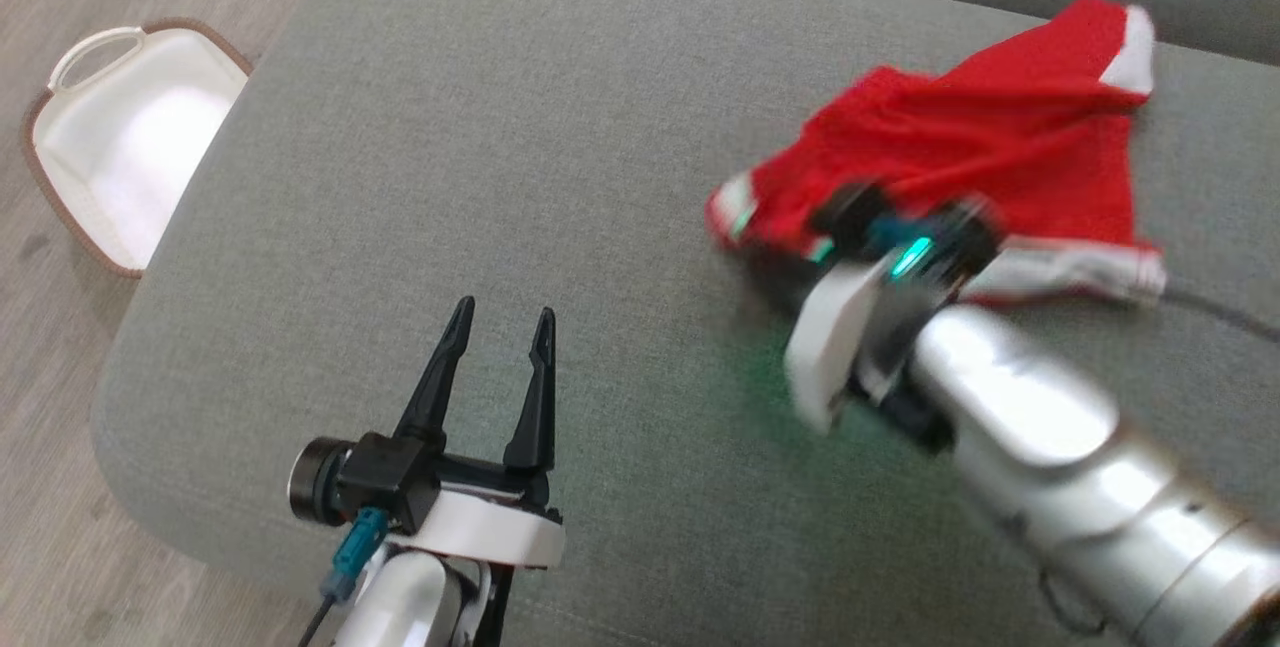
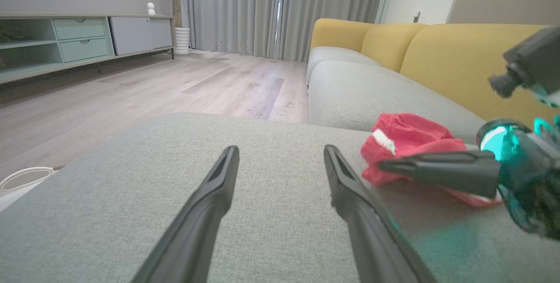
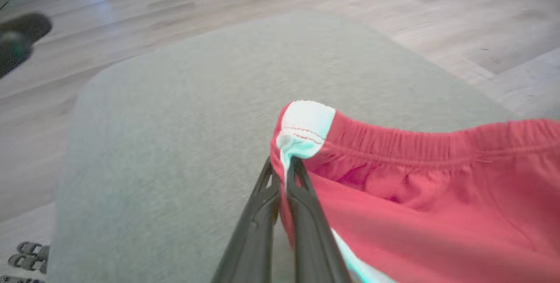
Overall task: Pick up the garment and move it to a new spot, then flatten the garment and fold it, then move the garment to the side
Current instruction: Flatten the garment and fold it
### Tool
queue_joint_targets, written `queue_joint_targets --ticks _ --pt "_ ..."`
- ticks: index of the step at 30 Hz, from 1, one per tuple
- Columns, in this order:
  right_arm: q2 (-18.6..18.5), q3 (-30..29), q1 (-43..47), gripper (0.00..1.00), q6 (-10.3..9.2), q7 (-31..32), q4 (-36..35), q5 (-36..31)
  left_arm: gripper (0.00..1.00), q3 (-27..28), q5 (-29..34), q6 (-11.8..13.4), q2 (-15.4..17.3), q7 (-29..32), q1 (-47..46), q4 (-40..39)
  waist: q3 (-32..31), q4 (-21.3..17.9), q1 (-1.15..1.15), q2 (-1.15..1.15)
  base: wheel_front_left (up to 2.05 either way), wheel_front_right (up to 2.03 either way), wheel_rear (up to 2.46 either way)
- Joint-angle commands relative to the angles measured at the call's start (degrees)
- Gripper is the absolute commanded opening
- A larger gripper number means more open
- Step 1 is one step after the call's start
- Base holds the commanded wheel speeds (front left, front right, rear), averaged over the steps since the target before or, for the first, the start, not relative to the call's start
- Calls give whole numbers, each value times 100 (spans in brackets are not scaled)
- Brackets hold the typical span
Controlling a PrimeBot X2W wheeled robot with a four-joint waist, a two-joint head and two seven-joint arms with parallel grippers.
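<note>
The garment (image 1: 960, 147) is a pair of red shorts with white side trim, lying crumpled at the right of the grey cushion (image 1: 500, 127). My right gripper (image 1: 745, 227), blurred in the head view, reaches its left corner. In the right wrist view the right gripper (image 3: 283, 167) is shut on the white strip at the end of the garment's (image 3: 415, 186) elastic waistband. My left gripper (image 1: 505, 317) stands open over bare cushion near the front edge, well left of the garment. In the left wrist view the left gripper (image 2: 280, 151) holds nothing, and the garment (image 2: 407, 136) lies to its right.
A white basket with a brown rim (image 1: 60, 197) sits on the wooden floor left of the cushion. A grey sofa seat (image 2: 363, 90) with yellow backs (image 2: 455, 55) lies beyond the cushion. Slippers (image 3: 26, 256) rest on the floor.
</note>
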Motion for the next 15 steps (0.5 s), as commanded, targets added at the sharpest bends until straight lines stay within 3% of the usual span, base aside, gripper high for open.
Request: queue_joint_targets --ticks 1,2,7,15 --pt "139 148 -88 32 39 -149 -132 -7 100 146 29 -12 8 -53 -190 -128 -13 3 -1 0 0 0 0" --pt "234 322 -16 100 39 -189 -41 30 100 134 32 -18 8 -53 -187 -105 -21 3 -1 0 0 0 0" --pt "536 654 -30 100 39 -415 398 149 100 137 58 -12 8 -53 -246 -52 -71 -40 -1 0 0 0 0" --pt "617 -426 -24 100 39 -976 733 -57 100 385 164 -15 8 -53 -121 -82 -395 -417 -1 0 0 0 0"
